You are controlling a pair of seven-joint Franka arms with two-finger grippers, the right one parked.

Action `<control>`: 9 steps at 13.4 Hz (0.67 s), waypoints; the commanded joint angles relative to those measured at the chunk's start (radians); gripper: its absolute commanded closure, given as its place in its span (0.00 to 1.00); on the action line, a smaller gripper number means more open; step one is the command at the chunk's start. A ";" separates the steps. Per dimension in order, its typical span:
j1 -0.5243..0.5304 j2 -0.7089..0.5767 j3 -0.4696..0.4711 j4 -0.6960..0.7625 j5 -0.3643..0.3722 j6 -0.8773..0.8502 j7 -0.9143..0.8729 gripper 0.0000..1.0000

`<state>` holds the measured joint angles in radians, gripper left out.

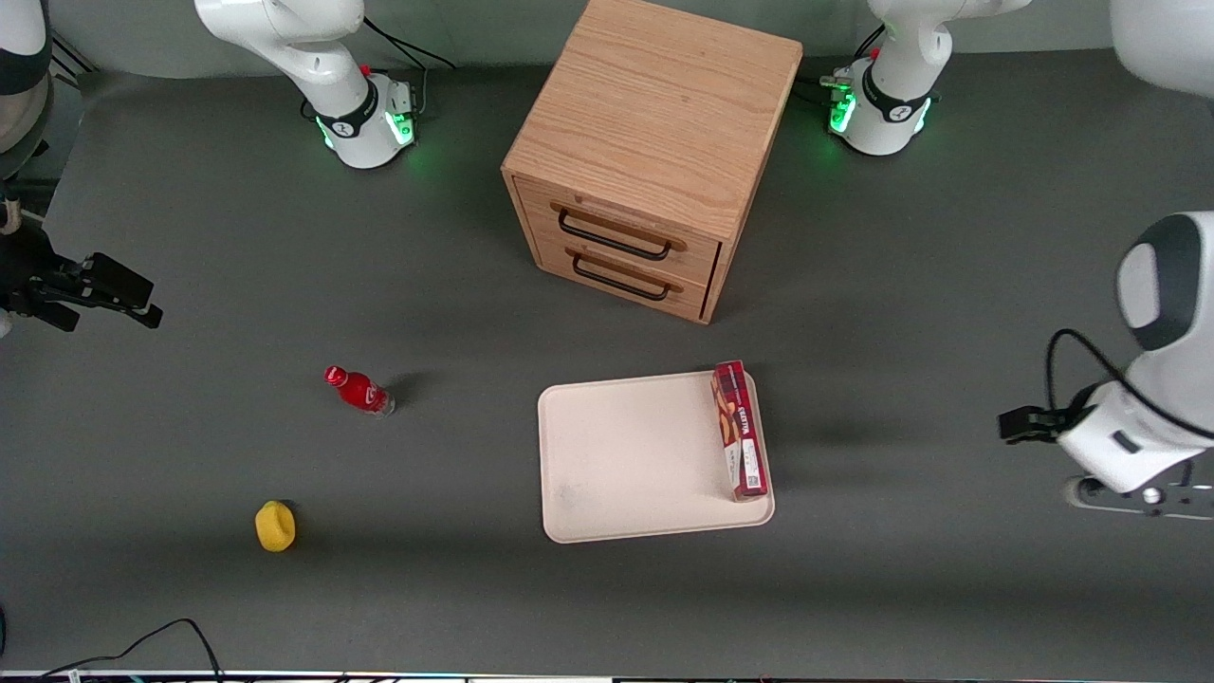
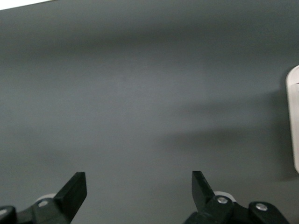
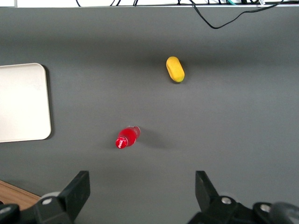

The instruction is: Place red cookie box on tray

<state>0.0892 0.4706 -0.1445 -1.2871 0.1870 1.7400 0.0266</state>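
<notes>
The red cookie box (image 1: 739,430) lies on the tray (image 1: 626,455) along its edge nearest the working arm, the gripper (image 2: 139,186) spread empty well aside, so any nudge might tip it off.

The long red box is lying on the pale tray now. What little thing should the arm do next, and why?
Probably nothing more than staying clear. The red cookie box lies along the tray edge nearest the working arm, and the tool is open, empty, over bare table beside the tray.
</notes>
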 commanded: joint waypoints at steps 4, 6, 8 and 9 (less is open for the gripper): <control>0.112 -0.344 -0.006 -0.447 -0.161 0.157 0.090 0.00; 0.104 -0.353 -0.010 -0.443 -0.161 0.136 0.085 0.00; 0.092 -0.345 -0.013 -0.408 -0.161 0.106 0.081 0.00; 0.084 -0.330 -0.013 -0.375 -0.162 0.084 0.087 0.00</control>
<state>0.1900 0.1464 -0.1632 -1.6781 0.0380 1.8456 0.1033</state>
